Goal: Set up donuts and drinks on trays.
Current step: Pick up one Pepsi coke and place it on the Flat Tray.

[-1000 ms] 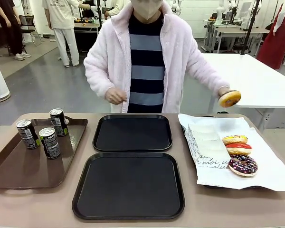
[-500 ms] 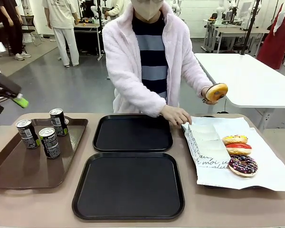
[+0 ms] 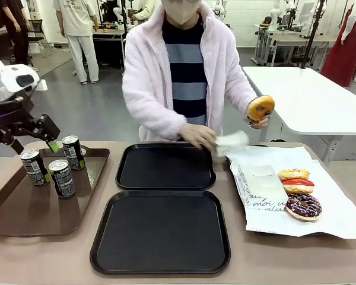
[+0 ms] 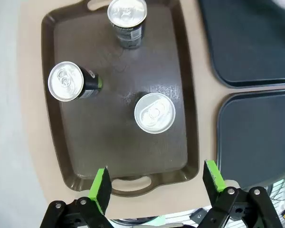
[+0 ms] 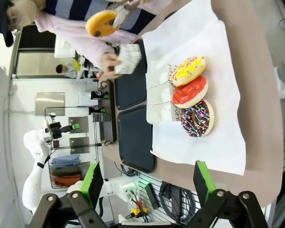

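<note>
Beige table (image 3: 41, 258) is set in a lab room, and a person in a pale fleece jacket (image 3: 148, 77) is stood at its far side. Two black trays are laid in the middle: the far tray (image 3: 166, 168) and the near tray (image 3: 161, 233), close together, one behind the other.

A brown tray (image 3: 24, 219) is placed at the robot's left, just beside the black ones. Three cans are stood upright on it, apart from one another: the far can (image 3: 73, 152), the left can (image 3: 34, 167) and the near can (image 3: 62, 177).

The left gripper (image 4: 156, 167) is hung above the brown tray, near the cans. Its jaws are spread wide and nothing is gripped. From its wrist camera the silver can tops are seen from above.

A white paper (image 3: 338, 217) is spread at the robot's right. Three donuts are lined up on it, touching: a yellow-iced donut (image 3: 293, 174), a red-iced donut (image 3: 298, 185) and a chocolate sprinkled donut (image 3: 303, 206). Paper sleeves (image 3: 264, 185) with black script are laid just beside them.

A glazed donut (image 3: 260, 108) is held up by one hand (image 3: 256, 123) of the person, well above the paper. A white sleeve (image 3: 231, 142) is held in the other hand (image 3: 199, 135), over the far tray's edge.

The right gripper (image 5: 147, 164) is seen with jaws spread wide and nothing between them, aimed over the white paper.
</note>
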